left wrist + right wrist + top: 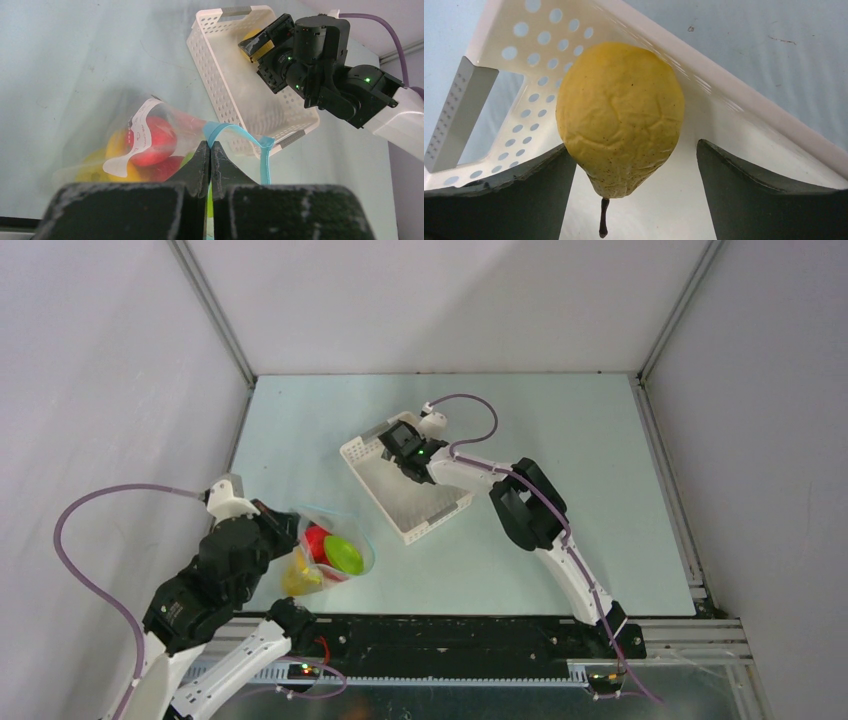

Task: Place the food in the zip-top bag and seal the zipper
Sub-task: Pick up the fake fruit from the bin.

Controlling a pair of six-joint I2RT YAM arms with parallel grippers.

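The clear zip-top bag (335,550) lies at the near left, holding red (317,538), green (343,554) and yellow (300,578) food pieces. My left gripper (210,150) is shut on the bag's mouth edge at the light-blue zipper (240,131), whose strip loops open to the right. The bag's white label patch (136,137) lies over a red apple (159,142). My right gripper (633,145) is open inside the white slotted basket (420,502), its fingers on either side of a yellow pear-shaped piece (619,110) with a dark stem. The left finger is close to it, the right one apart.
The basket (235,95) sits tilted mid-table, right of the bag, with the right arm (530,505) reaching over it. Grey walls enclose the table on the left, back and right. A black rail (450,635) runs along the near edge.
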